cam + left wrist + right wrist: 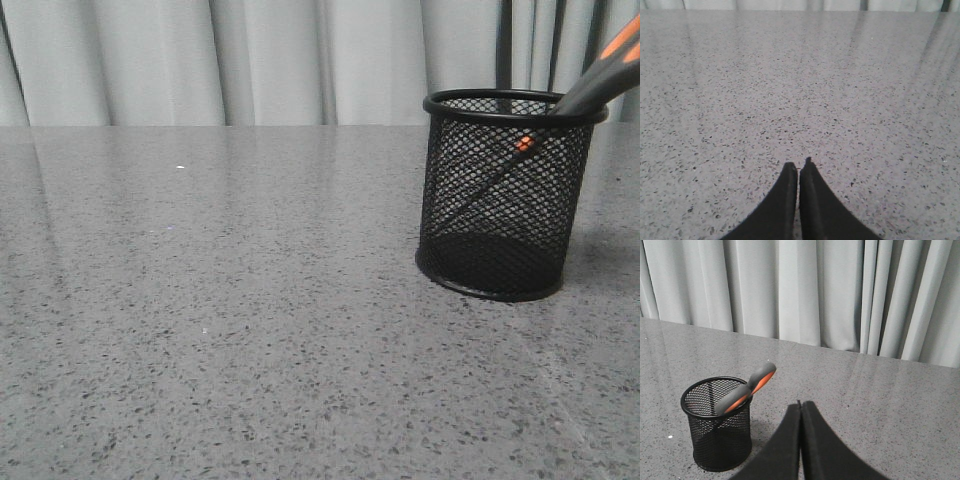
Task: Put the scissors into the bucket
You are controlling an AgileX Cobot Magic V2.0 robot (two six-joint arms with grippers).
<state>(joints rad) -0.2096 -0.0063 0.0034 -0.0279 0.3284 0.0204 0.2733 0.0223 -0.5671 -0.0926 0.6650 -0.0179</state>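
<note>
Right wrist view: the scissors [746, 388] stand blades-down in the black wire-mesh bucket [720, 432], beside the right claw [800, 405], pressed closed and empty. The left claw [799, 166], likewise closed and empty, hangs over speckled grey stone table [790, 90].

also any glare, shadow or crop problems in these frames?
Front view: curtain streaks reflect off the glossy table; the scissors handles are cropped at the right edge, blades dim through the bucket mesh. Left wrist view: soft pale sheen on the far stone, shut left gripper sharp. Right wrist view: even light, faint shadow beside the bucket, right gripper shut.
</note>
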